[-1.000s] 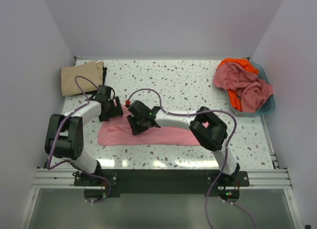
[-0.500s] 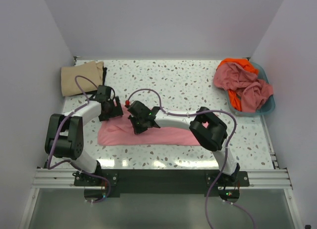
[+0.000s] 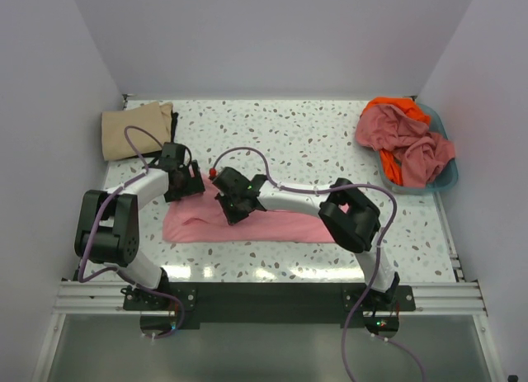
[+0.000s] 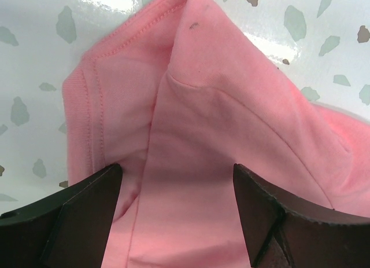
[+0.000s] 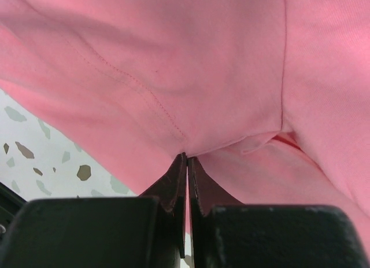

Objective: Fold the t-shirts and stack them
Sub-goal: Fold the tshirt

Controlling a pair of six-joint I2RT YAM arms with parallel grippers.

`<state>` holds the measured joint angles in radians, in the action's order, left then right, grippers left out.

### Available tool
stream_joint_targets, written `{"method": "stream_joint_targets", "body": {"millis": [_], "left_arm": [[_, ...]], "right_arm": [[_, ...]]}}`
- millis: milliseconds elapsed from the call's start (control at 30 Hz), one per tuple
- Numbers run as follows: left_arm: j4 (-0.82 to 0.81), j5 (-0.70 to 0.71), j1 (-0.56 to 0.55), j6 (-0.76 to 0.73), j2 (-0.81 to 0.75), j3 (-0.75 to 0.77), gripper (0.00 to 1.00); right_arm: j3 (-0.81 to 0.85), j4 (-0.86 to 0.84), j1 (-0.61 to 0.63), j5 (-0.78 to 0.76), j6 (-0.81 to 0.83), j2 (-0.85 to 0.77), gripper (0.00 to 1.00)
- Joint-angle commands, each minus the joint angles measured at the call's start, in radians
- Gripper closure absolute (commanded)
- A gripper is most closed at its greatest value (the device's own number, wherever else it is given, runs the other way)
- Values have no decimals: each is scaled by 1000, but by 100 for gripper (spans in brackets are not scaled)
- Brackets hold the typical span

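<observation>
A light pink t-shirt (image 3: pixel 272 224) lies as a long folded strip across the near middle of the table. My left gripper (image 3: pixel 183 186) hovers over its left end with jaws wide open; pink cloth (image 4: pixel 191 135) fills the gap between the fingers (image 4: pixel 69 216). My right gripper (image 3: pixel 233 207) sits on the shirt's upper edge, left of centre, shut on a fold of the pink cloth (image 5: pixel 188 155). A folded tan t-shirt (image 3: pixel 136 128) lies at the far left corner. Dusty pink (image 3: pixel 404 139) and orange (image 3: pixel 394 106) shirts are heaped at the far right.
A blue basket (image 3: pixel 447 174) at the far right edge holds the heaped shirts. The terrazzo table (image 3: pixel 280 134) runs between white walls. Purple cables loop over both arms above the pink shirt.
The right gripper has shifted slightly right and toward the near edge, drawing the pinched pink cloth with it. The left gripper has stayed put.
</observation>
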<state>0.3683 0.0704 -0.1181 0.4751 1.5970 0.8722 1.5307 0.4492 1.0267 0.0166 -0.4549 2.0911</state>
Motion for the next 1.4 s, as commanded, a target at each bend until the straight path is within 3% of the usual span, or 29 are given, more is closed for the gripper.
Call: {"method": "stream_joint_targets", "body": {"millis": [0, 367, 433, 467, 500, 567, 667, 900, 1100, 1367], "left_arm": [[-22, 12, 11, -3, 12, -30, 18], [-5, 51, 11, -30, 9, -26, 18], [3, 66, 11, -36, 6, -21, 18], [9, 71, 11, -38, 6, -6, 18], [17, 80, 11, -39, 6, 5, 18], [41, 83, 11, -39, 0, 43, 17], [70, 94, 11, -41, -22, 95, 17], [136, 85, 5, -18, -95, 148, 15], [139, 100, -20, 8, -140, 73, 15], [60, 89, -18, -13, -112, 17, 28]], "right_arm": [[63, 101, -2, -14, 25, -71, 100], [98, 195, -25, 37, 24, -33, 99], [123, 227, -28, 31, 27, -26, 89], [129, 239, -31, 23, 28, -28, 75], [135, 247, -37, 13, 28, -32, 70], [132, 256, -66, 9, 21, -66, 61], [94, 252, -129, 9, -4, -139, 55], [-78, 243, -347, -12, 2, -301, 49], [-184, 241, -516, -47, 42, -367, 48], [-242, 235, -623, -81, 50, -398, 47]]}}
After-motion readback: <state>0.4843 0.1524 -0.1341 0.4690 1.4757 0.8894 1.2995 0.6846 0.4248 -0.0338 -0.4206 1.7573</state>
